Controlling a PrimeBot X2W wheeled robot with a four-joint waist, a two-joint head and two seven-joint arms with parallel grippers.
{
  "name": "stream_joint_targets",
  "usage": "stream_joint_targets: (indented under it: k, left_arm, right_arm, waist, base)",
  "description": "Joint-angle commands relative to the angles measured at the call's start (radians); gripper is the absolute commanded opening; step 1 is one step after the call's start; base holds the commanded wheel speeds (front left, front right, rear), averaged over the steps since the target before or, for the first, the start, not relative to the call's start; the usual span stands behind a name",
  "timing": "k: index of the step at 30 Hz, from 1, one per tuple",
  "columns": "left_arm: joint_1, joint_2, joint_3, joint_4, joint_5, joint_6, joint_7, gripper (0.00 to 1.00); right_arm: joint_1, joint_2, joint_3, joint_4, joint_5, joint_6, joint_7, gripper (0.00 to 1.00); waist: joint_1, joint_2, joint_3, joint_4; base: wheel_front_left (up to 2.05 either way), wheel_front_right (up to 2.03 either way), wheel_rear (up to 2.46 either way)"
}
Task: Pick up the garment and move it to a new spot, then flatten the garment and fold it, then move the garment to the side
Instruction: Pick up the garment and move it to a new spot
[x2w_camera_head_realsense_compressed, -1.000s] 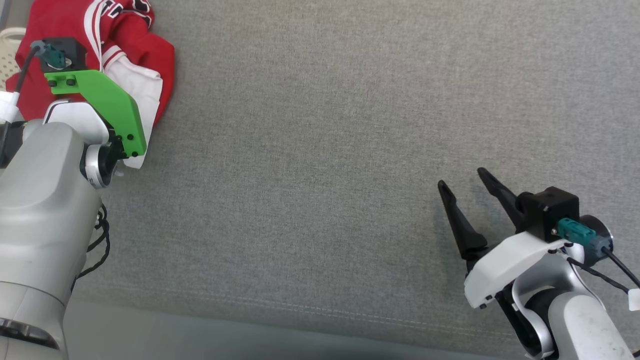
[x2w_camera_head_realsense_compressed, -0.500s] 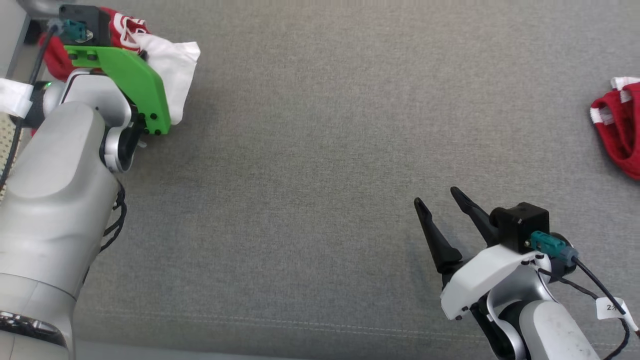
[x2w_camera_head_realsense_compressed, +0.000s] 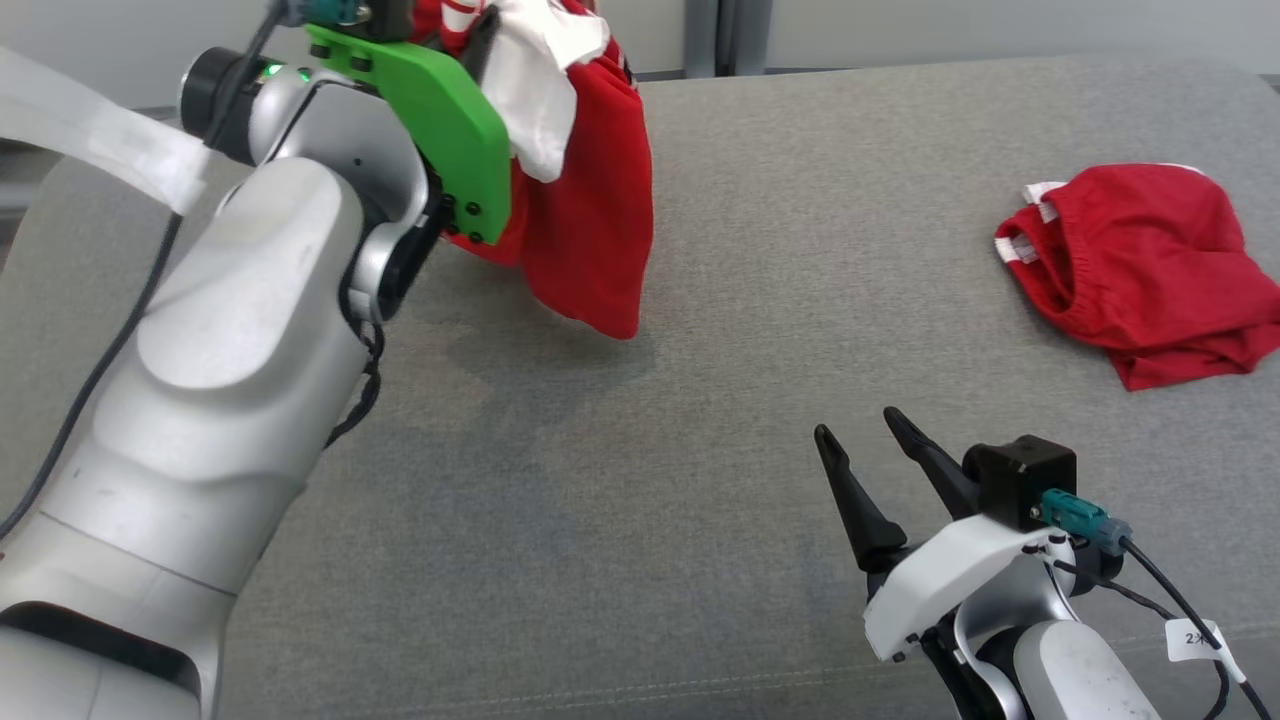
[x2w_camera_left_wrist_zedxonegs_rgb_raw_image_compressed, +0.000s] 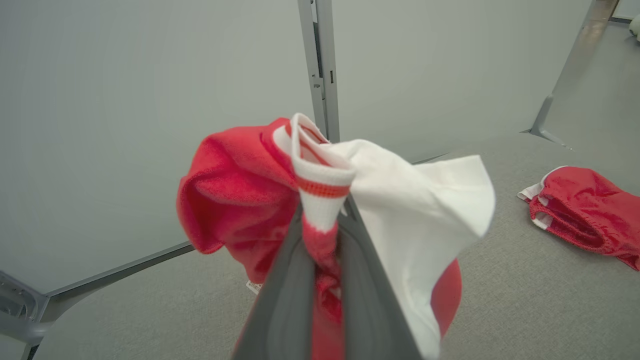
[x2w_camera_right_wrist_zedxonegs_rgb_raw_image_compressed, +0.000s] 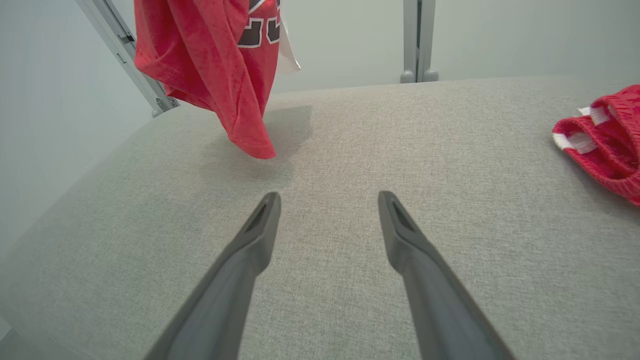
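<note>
The garment (x2w_camera_head_realsense_compressed: 590, 230) is a red jersey with white trim and dark lettering. It hangs bunched from my left gripper (x2w_camera_left_wrist_zedxonegs_rgb_raw_image_compressed: 324, 220), which is shut on its white-and-red ribbed edge. The cloth dangles above the far left of the grey padded surface (x2w_camera_head_realsense_compressed: 700, 420), its lowest corner just over it; the right wrist view shows the garment (x2w_camera_right_wrist_zedxonegs_rgb_raw_image_compressed: 220, 65) hanging there with a shadow beneath. In the head view a green wrist plate (x2w_camera_head_realsense_compressed: 440, 110) covers most of the left fingers. My right gripper (x2w_camera_head_realsense_compressed: 856, 423) stands open and empty at the lower right, its fingers (x2w_camera_right_wrist_zedxonegs_rgb_raw_image_compressed: 260, 225) spread over bare fabric.
A second red piece of clothing (x2w_camera_head_realsense_compressed: 1140, 270) with white-trimmed openings lies crumpled at the right side of the surface, also visible as a red heap (x2w_camera_left_wrist_zedxonegs_rgb_raw_image_compressed: 585, 210) from the left wrist. Grey wall panels with a metal post (x2w_camera_right_wrist_zedxonegs_rgb_raw_image_compressed: 419, 40) stand behind the far edge.
The head camera has tilted up and turned. My left arm has raised the garment from where it lay at the far left, so it now hangs free. The right gripper stays open, but has risen and shifted a little.
</note>
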Motion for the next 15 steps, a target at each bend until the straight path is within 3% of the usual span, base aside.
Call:
stream_joint_targets:
  k: [1,8,15]
  left_arm:
    - [0.009,-0.008,-0.01,-0.021,0.006,-0.001,0.003,0.0]
    - [0.034,-0.049,-0.07,-0.116,0.031,-0.001,0.015,0.0]
    - [0.084,-0.063,-0.109,-0.119,0.029,0.004,0.027,0.0]
  right_arm:
    - [0.008,-0.001,0.003,0.004,0.008,0.0,-0.009,1.0]
    - [-0.001,0.001,0.004,0.014,0.017,0.0,-0.018,1.0]
    - [-0.022,0.001,0.014,0.021,0.027,0.0,-0.028,1.0]
  waist:
    - [0.0001,-0.0001,-0.059,-0.076]
    - [0.0001,-0.0001,-0.063,-0.139]
    - [0.0001,-0.0001,-0.042,-0.173]
  base:
    - [0.0,0.0,0.0]
    - [0.0,0.0,0.0]
    - [0.0,0.0,0.0]
